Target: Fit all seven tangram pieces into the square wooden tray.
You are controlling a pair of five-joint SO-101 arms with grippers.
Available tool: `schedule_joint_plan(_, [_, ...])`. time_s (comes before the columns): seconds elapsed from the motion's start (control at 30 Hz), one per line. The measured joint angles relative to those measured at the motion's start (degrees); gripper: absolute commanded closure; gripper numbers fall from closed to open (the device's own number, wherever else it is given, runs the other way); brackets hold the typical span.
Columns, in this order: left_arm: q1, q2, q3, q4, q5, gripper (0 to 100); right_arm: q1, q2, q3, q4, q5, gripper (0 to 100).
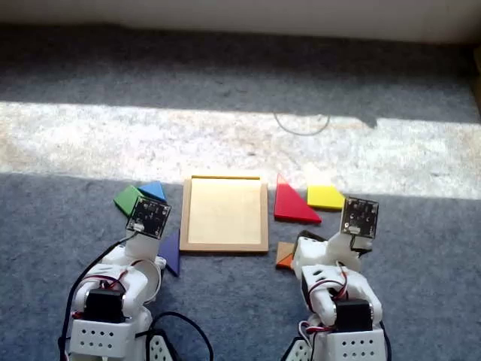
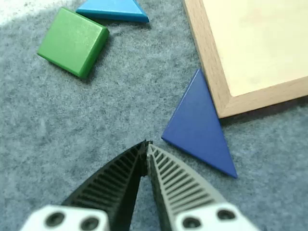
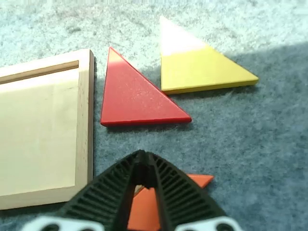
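Fitting was not yet begun: the tray (image 1: 225,246) lay empty, with pieces (image 1: 293,204) on the carpet (image 1: 240,316) beside it. The left claw (image 2: 146,144) and right claw (image 3: 140,154) were pressed together, empty. Opening over the navy triangle (image 2: 199,127) was judged the next need.

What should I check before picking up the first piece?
1. Tray free for pieces: ok, the wooden tray holds nothing.
2. Left jaws open for a grasp: not ok, shut and empty, beside the dark blue triangle.
3. Right jaws open: not ok, shut above the orange piece.
4. All seven pieces in sight: ok. Seven show, the others being the green square, light blue triangle, red triangle, yellow piece and tan piece.
5. Dark blue triangle clear of the tray's rim: cannot tell, very close.
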Motion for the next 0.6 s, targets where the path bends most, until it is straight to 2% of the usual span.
schedule_joint_plan(0.23, [0.0, 0.0, 0.0, 0.0, 0.0, 99, 8.6, 0.0, -3.3, 0.2, 7.6, 99.4])
schedule_joint_plan(0.47, [0.0, 0.0, 0.0, 0.0, 0.0, 99, 9.2, 1.1, -20.2, 8.2, 8.9, 99.4])
schedule_joint_plan(0.6, [0.0, 0.0, 0.0, 0.0, 0.0, 99, 9.1, 13.3, -31.2, 11.0, 8.9, 99.1])
